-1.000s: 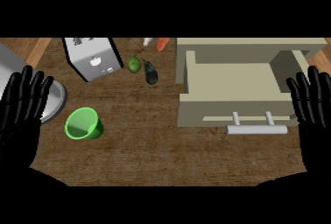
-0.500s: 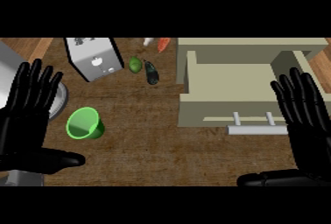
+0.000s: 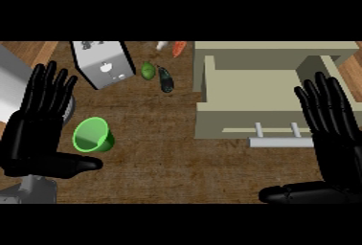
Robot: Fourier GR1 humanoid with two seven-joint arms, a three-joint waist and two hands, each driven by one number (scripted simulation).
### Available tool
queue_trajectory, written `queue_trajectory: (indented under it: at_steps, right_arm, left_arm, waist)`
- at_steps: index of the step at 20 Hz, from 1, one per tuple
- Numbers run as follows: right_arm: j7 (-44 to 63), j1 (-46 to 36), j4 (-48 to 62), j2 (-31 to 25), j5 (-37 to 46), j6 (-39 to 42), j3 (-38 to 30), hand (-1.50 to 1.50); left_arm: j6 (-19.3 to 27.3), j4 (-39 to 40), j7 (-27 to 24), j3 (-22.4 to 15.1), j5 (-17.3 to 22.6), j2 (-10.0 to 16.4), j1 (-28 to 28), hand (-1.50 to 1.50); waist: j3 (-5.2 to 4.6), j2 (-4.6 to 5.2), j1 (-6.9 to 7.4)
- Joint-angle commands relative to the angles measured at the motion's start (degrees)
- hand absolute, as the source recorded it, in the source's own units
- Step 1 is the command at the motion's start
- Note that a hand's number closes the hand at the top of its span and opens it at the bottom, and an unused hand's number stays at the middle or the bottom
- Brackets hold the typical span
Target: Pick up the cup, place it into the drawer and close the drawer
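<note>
Cup: a green cup (image 3: 93, 135) sits on the wooden counter (image 3: 176, 165), its open mouth showing, well apart from the drawer.
Drawer: a beige drawer (image 3: 247, 91) stands pulled open at upper right, with its bar handle (image 3: 279, 141) at the front edge.
Left hand: the left hand (image 3: 39, 131) is at the left edge, fingers straight and slightly apart, pointing up. Its thumb is stretched out below the cup, and nothing is held.
Right hand: the right hand (image 3: 338, 141) is at the right edge, fingers straight and slightly apart, overlapping the drawer's right side. Its thumb points left.
Behind: a grey box (image 3: 104, 62), a green fruit (image 3: 148, 71) and a dark object (image 3: 166, 80) are near the counter's back.
</note>
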Motion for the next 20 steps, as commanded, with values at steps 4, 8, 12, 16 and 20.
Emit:
queue_trajectory:
  at_steps: [4,8,12,16,20]
  right_arm:
    - [2.0,-4.0,1.0,0.2,-0.3,-1.3,-1.3,-1.5]
    - [-0.3,-1.4,1.1,-1.6,-2.8,2.3,-3.4,-1.5]
    - [-3.9,-0.6,3.8,-0.6,-2.0,2.3,-3.5,-1.5]
    - [2.7,-1.9,-1.6,-0.4,-0.6,0.0,-1.3,-1.5]
    - [2.9,-0.6,-3.1,-0.1,-0.6,-0.4,-1.6,-1.5]
  left_arm:
    - [-1.9,3.3,-1.2,2.4,1.4,1.7,1.4,-1.5]
    - [-0.7,0.8,0.2,1.7,0.6,1.0,3.5,-1.5]
    - [0.1,4.6,-1.3,2.1,-0.9,0.9,2.2,-1.5]
    - [-1.6,8.3,-4.9,2.4,-2.2,0.7,6.1,-1.5]
    - [-2.7,14.1,-6.2,6.0,-1.5,3.8,3.1,-1.5]
  waist:
    - [0.0,-0.01,0.11]
    - [0.0,-0.03,0.05]
    - [0.01,0.0,0.03]
    - [-0.01,-0.02,0.02]
    - [-0.01,-0.01,-0.09]
